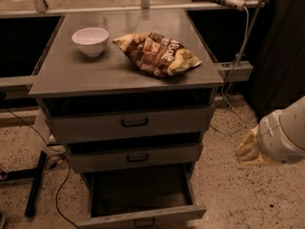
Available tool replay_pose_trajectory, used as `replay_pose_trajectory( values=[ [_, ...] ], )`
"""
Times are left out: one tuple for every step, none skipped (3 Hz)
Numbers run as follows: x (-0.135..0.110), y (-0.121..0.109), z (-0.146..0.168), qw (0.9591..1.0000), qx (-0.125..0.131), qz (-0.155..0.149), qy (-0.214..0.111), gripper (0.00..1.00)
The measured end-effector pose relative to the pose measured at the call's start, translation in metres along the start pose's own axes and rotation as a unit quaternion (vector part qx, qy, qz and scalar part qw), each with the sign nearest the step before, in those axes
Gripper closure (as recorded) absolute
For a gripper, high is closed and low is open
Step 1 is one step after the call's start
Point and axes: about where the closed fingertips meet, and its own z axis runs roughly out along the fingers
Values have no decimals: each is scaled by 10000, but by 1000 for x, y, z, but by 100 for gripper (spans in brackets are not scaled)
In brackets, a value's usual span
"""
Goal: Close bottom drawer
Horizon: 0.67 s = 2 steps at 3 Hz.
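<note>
The grey metal cabinet has three drawers. The bottom drawer [143, 214] is pulled far out, its empty inside open to view and its small dark bar handle [144, 222] at the frame's lower edge. The top drawer [128, 123] and middle drawer [136, 157] each stand slightly ajar. My gripper [249, 149], yellowish at the end of a white arm, hangs in the air to the right of the cabinet at about the cabinet top's height. It is well apart from the cabinet and touches nothing.
A white bowl [90, 40] and a brown chip bag [157, 54] lie on the cabinet top [71, 75]. Cables run over the speckled floor at left [59, 194] and hang at right [238, 56]. A dark stand leg [35, 182] lies left of the cabinet.
</note>
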Motion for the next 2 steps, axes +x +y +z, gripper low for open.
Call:
replay_pose_trajectory(
  values=[
    [4, 0, 31, 9997, -209, 75, -39, 100],
    [18, -3, 81, 9991, -359, 160, -182, 100]
  ],
)
